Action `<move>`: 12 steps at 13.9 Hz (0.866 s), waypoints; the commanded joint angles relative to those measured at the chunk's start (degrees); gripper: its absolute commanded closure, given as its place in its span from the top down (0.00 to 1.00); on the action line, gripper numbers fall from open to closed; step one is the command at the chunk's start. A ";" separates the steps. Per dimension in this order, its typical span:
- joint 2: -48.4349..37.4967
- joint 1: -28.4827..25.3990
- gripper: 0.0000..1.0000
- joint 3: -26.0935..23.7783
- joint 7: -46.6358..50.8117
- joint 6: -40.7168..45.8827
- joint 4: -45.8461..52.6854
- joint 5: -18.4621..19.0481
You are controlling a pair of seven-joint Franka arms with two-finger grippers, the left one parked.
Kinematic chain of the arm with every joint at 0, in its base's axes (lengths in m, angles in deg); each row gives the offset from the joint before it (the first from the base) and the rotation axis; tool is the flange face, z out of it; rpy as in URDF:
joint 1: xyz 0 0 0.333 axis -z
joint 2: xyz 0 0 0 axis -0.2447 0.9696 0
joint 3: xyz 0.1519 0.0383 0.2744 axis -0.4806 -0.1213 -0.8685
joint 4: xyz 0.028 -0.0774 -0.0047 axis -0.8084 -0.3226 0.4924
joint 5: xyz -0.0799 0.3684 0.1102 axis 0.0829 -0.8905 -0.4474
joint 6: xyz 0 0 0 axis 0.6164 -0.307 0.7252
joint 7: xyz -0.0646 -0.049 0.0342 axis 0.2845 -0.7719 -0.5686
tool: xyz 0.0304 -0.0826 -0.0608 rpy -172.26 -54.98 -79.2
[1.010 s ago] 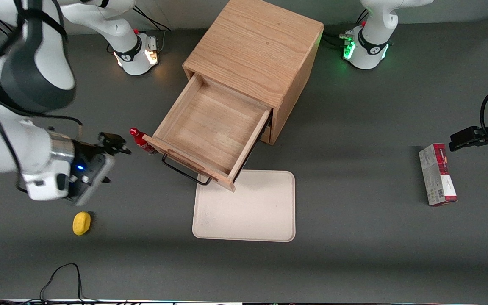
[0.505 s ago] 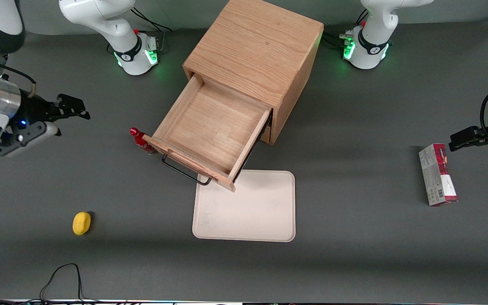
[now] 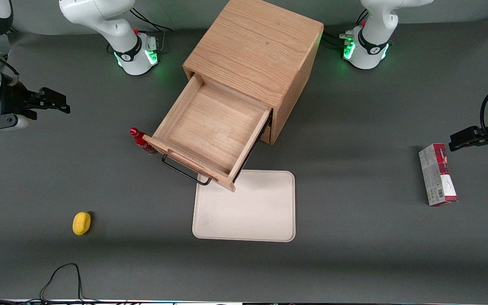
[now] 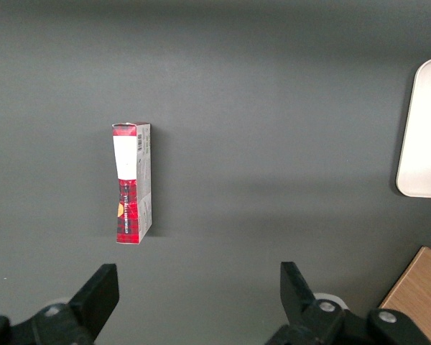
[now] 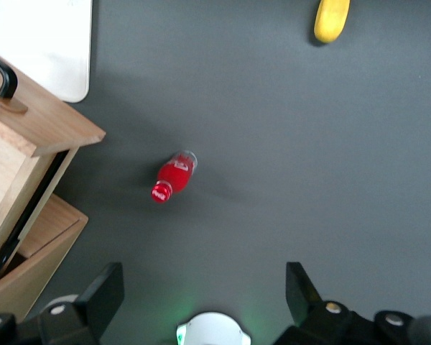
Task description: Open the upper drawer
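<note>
The right arm's black two-finger gripper (image 3: 59, 105) hangs above the working arm's end of the dark grey desk (image 3: 375, 237), well apart from the cabinet; its fingers (image 5: 100, 298) stand spread wide, with nothing between them. A small yellow oval object (image 3: 81, 223) lies on the desk nearer the front camera edge. A small red bottle with a red cap (image 3: 141, 141) stands on the desk, just beside the corner of the drawer front; whether they touch cannot be told.

The upper drawer (image 3: 214, 129) of the light oak cube cabinet (image 3: 256, 46) stands pulled well out toward the front camera, its bare wooden interior exposed. Its thin black bar handle (image 3: 183, 171) projects from the wooden front. The drawer's front corner overhangs the edge of a cream rounded rectangular tray (image 3: 248, 212), which lies flat on the desk nearer the camera.

A red and grey cardboard box (image 3: 437, 174) lies flat toward the parked arm's end of the desk.
</note>
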 commanded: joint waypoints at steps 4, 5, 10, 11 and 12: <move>-2.61 15.46 1.00 -17.22 2.01 -5.28 -2.95 0.69; -2.26 16.74 1.00 -19.11 2.44 -5.20 -1.81 0.78; 5.37 11.15 1.00 -13.27 2.27 2.34 10.04 0.17; 6.61 9.99 1.00 -11.94 2.62 2.88 11.37 -0.62; 7.14 10.42 1.00 -11.84 2.71 3.15 11.91 -1.15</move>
